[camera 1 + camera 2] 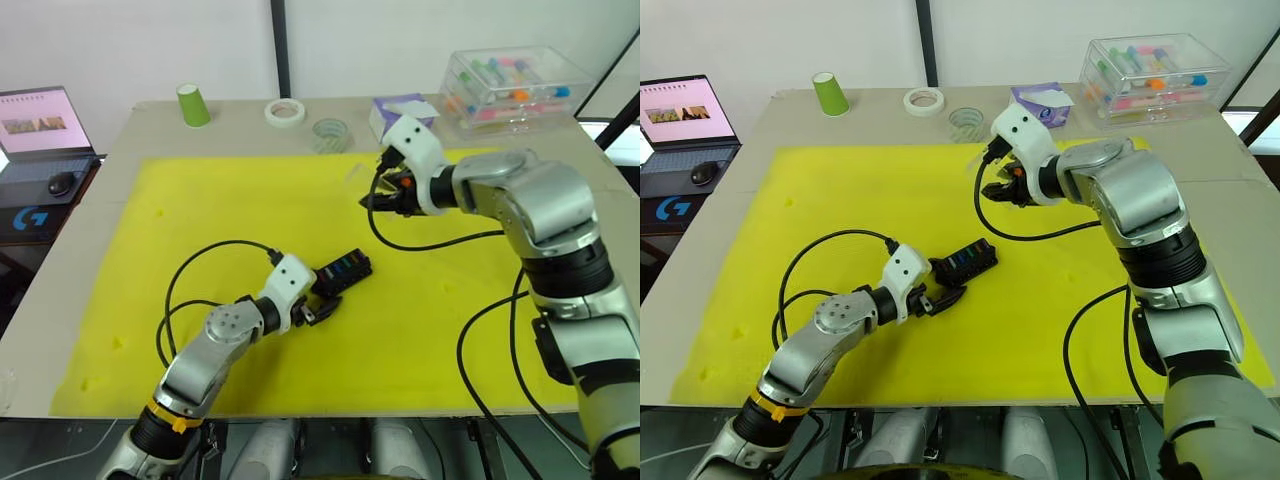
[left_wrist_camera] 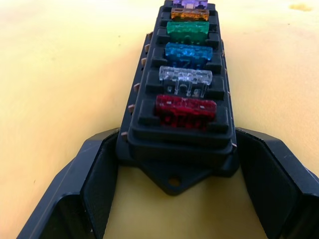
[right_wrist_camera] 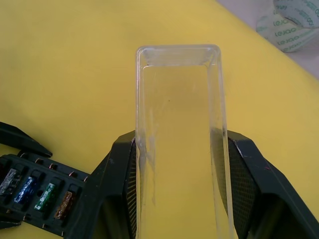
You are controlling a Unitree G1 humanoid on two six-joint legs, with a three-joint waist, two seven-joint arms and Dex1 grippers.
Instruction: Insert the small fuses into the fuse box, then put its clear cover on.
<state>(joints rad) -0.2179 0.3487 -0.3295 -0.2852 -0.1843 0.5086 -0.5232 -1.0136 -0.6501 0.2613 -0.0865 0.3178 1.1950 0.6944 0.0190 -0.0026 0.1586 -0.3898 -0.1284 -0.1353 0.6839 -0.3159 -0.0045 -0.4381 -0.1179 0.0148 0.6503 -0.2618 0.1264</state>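
Note:
The black fuse box (image 1: 345, 268) lies on the yellow mat (image 1: 240, 190) near the middle. Its slots hold several small fuses (image 2: 185, 74) in a row: red, clear, blue, green, amber and purple. My left gripper (image 1: 322, 304) is shut on the near end of the fuse box (image 2: 179, 132), one finger on each side. Further back and to the right, my right gripper (image 1: 385, 197) hangs above the mat, shut on the clear cover (image 3: 179, 124). The cover sticks out lengthwise beyond the fingers (image 3: 114, 169). The fuse box (image 3: 40, 191) also shows in the right wrist view, below and beside the cover.
Along the table's back edge stand a green cup (image 1: 193, 104), a white tape roll (image 1: 285, 111), a clear tape roll (image 1: 331, 133), a purple packet (image 1: 400, 108) and a clear storage box (image 1: 515, 85). A laptop (image 1: 40, 120) and a mouse (image 1: 62, 182) sit off the table at left.

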